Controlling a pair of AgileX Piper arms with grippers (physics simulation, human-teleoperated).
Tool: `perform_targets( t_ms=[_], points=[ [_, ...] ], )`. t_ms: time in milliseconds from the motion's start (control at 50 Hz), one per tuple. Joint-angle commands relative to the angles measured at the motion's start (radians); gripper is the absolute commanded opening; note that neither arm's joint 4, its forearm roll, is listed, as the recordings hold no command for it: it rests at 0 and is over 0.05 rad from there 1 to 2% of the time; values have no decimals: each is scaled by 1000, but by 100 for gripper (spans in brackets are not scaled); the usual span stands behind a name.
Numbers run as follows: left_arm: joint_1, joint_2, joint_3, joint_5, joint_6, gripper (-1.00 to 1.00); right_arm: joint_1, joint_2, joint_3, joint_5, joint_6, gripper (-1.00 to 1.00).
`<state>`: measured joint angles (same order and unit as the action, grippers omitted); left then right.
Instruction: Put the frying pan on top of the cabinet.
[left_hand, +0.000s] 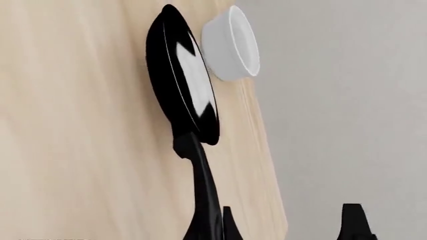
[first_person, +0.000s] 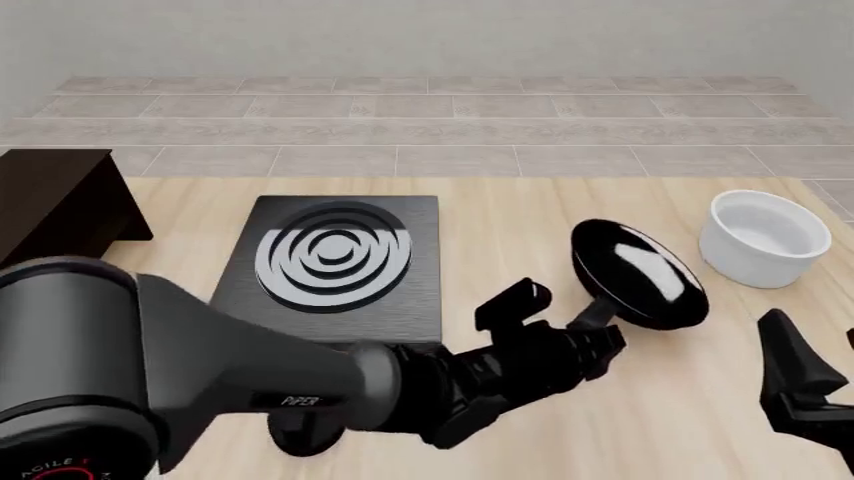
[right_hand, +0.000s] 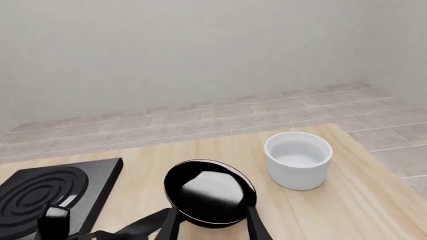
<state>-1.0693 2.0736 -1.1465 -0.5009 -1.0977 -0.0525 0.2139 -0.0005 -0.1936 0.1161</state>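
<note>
Glossy black round frying pan (first_person: 638, 273) with pale grey sheen inside, plain white round bowl (first_person: 766, 238), flat black square stove plate (first_person: 335, 266) with concentric silver rings, near-black dark brown boxy wooden cabinet (first_person: 60, 204), pale wood-grain table (first_person: 534, 215)

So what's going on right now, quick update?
Left gripper at frying pan handle, grip unclear. Right gripper idle. Cabinet far left, stove plate between.

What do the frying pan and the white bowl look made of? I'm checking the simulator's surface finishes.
The frying pan looks like glossy black coated metal or enamel: bright pale reflections sit inside it. The white bowl looks like smooth ceramic or plastic, with an even matte-white wall and soft shading. Both are renders, so the material stays a guess.
</note>
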Motion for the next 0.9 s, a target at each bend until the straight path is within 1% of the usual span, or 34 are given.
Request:
perform_targets(
  t_ms=[20,40,340,500,580,600,720,900],
  points=[
    [35,-117,17,30,48,-100,5,2,0,-1,-7,100],
    [40,-127,16,37,60,-100,6,2,0,-1,-9,100],
    [54,-205,55,49,79,-100,11,-5,0,5,-19,100],
    [82,-261,66,73,107,-100,12,-15,0,15,-20,100],
    [107,-284,64,93,121,-100,13,-17,0,17,-23,100],
    [118,-310,68,103,138,-100,14,-17,0,17,-23,100],
    [150,-363,72,132,170,-100,14,-21,0,20,-24,100],
    [196,-467,93,168,204,-100,16,-23,-1,22,-25,100]
  ],
)
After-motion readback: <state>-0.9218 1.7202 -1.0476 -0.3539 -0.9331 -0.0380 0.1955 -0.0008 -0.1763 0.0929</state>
